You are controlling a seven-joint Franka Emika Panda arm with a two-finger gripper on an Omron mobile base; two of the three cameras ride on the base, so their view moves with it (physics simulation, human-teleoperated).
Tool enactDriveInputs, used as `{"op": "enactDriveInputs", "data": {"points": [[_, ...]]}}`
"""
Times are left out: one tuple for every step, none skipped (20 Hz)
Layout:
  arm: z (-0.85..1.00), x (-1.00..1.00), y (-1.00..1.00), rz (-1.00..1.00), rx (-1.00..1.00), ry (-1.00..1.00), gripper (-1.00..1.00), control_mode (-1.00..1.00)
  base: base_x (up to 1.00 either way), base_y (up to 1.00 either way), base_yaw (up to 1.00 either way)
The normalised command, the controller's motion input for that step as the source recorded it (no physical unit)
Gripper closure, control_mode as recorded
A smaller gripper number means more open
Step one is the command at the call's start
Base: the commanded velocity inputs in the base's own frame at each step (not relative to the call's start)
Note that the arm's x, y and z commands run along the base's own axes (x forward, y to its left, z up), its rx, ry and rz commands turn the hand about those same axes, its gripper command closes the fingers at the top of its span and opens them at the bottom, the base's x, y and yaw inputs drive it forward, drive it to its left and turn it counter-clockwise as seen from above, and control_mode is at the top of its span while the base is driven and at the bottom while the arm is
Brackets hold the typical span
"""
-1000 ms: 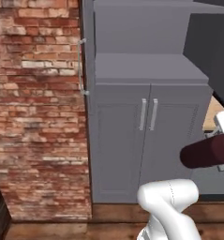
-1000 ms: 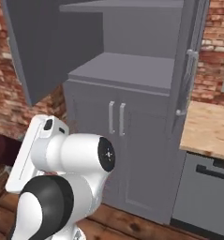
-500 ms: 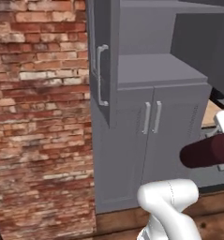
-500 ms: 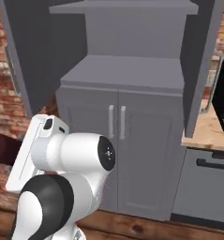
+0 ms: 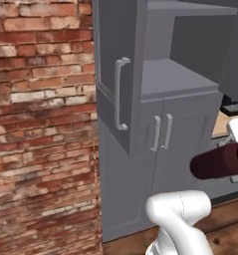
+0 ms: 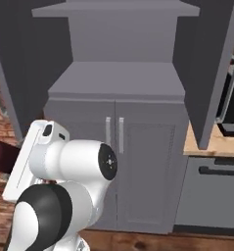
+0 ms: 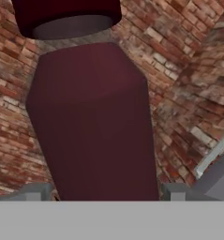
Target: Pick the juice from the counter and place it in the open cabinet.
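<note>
Clamped on the juice point(image 7: 92, 122) between the two fingertips point(image 7: 33, 192) of the end effector point(image 7: 104, 193), bottle lying roughly level in mid-air, seen at the right edge of the left base view point(image 5: 221, 160). Brick wall point(image 5: 41, 124) straight beyond the cap. Open cabinet point(image 6: 121, 83) off to one side of the end effector, door with its light bar handle point(image 5: 119, 93) swung out, grey shelf bare. Wood-grain surface point(image 6: 217, 145) past the cabinet's far side, well apart from the bottle.

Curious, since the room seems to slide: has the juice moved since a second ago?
Yes: the juice rides with the base, now nearer the open cabinet.
</note>
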Motion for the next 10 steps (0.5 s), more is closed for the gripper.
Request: {"op": "enactDriveInputs", "data": {"points": [[0.00, 0.00, 0.00, 0.00, 0.00, 0.00, 1.00, 1.00, 0.74, -0.09, -0.14], [0.00, 0.00, 0.00, 0.00, 0.00, 0.00, 1.00, 1.00, 0.72, -0.17, -0.12], [0.00, 0.00, 0.00, 0.00, 0.00, 0.00, 1.00, 1.00, 0.69, -0.15, -0.11], [0.00, 0.00, 0.00, 0.00, 0.00, 0.00, 1.00, 1.00, 0.67, -0.11, -0.08], [0.00, 0.00, 0.00, 0.00, 0.00, 0.00, 1.00, 1.00, 0.64, -0.05, -0.07], [0.00, 0.00, 0.00, 0.00, 0.00, 0.00, 1.00, 1.00, 0.59, 0.00, -0.06], [0.00, 0.00, 0.00, 0.00, 0.00, 0.00, 1.00, 1.00, 0.54, 0.00, -0.05], [0.00, 0.00, 0.00, 0.00, 0.00, 0.00, 1.00, 1.00, 0.54, 0.00, -0.04], [0.00, 0.00, 0.00, 0.00, 0.00, 0.00, 1.00, 1.00, 0.54, 0.00, -0.03], [0.00, 0.00, 0.00, 0.00, 0.00, 0.00, 1.00, 1.00, 0.56, 0.00, -0.03]]}}
